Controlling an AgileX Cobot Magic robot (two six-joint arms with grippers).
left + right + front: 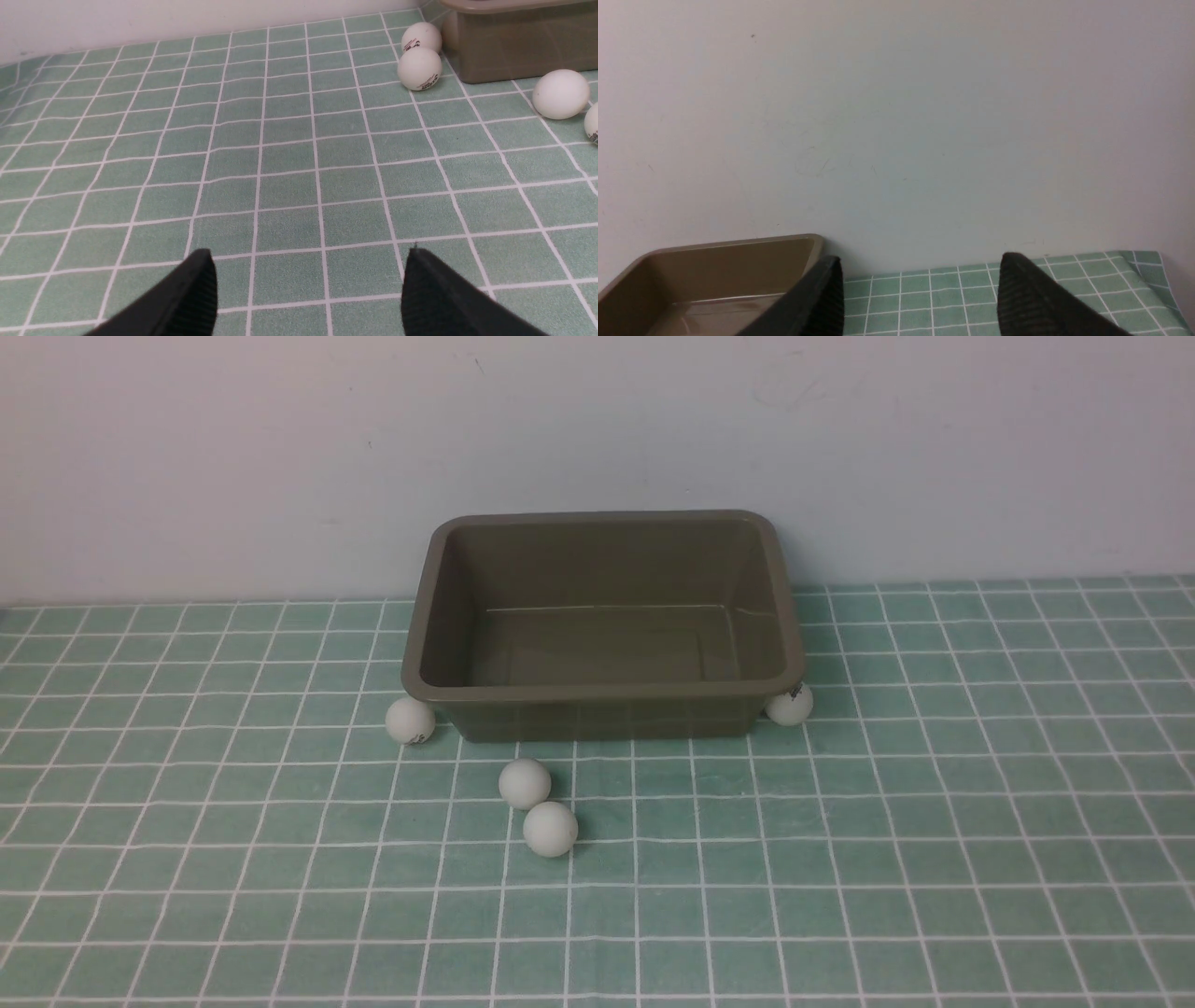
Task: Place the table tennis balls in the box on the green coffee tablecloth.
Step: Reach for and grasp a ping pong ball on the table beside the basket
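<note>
Box: one olive-brown rectangular plastic tub (602, 714) with rounded corners and a flared rim is set upright at the far middle of the cloth, near the wall; nothing is seen inside it.
Cloth: one mint-green tablecloth (934, 803) gridded with thin white lines is spread under everything.
Balls, front view: four small matte white table tennis balls are counted, all on the tablecloth outside the tub. The left-corner ball (410, 720) lies just beside the near left corner. The right-corner ball (790, 703) is tucked under the rim at the near right corner. The farther front ball (524, 783) and nearer front ball (550, 828) lie close together, seemingly touching.
Balls, left wrist view: four are counted. A fifth ball (421, 37) with print is seen only here, behind the left-corner ball, beside the tub.
Left gripper (309, 254): jaws are spread, nothing is held; bare cloth lies below.
Right gripper (922, 257): jaws are spread, nothing is held; the tub's corner is seen beside one finger.
Wall (280, 457): one, plain and pale.
</note>
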